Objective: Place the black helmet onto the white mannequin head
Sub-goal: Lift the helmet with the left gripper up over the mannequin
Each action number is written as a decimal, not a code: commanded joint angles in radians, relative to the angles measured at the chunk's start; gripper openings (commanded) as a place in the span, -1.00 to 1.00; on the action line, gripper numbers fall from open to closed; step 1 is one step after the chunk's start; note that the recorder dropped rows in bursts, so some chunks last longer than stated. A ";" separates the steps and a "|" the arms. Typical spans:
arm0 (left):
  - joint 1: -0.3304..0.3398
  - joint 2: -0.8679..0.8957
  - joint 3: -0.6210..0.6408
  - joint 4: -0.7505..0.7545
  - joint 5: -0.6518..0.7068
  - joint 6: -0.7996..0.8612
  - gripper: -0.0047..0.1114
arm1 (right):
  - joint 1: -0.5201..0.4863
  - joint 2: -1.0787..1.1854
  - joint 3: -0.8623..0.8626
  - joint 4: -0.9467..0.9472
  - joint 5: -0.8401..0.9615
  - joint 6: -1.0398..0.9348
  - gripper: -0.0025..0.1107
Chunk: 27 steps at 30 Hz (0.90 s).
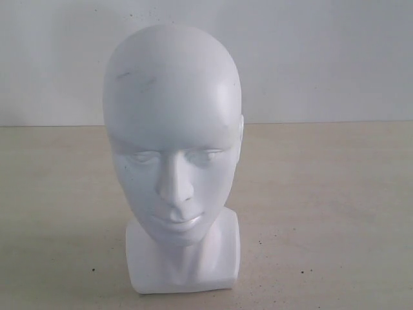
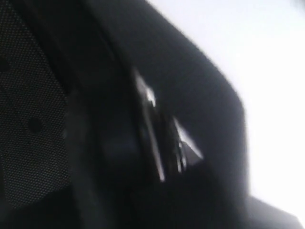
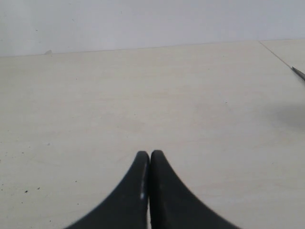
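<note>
Looming helmet: black helmet fills left wrist view, blurred; absent from exterior view.
Head: white mannequin head upright, bare, on table.
Left gripper: grip cannot be told.
Right gripper: clenched, empty.
Risk: off-centre lowering could topple head.

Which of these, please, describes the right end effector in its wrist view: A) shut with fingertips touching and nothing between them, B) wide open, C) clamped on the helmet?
A: the right end effector shows its two dark fingertips pressed together, with only the tabletop beyond them.
</note>
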 commanded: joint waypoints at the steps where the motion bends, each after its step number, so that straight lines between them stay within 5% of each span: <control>1: -0.001 -0.013 0.106 -0.150 -0.238 0.013 -0.84 | -0.003 -0.005 -0.001 -0.005 -0.013 -0.004 -0.96; 17: -0.001 0.032 0.143 0.007 -0.382 -0.688 -0.84 | -0.003 -0.005 -0.001 -0.031 -0.013 -0.041 -0.96; 27: -0.001 0.183 0.143 0.107 -0.587 -1.009 -0.84 | -0.003 -0.005 -0.001 -0.031 -0.086 -0.057 -0.96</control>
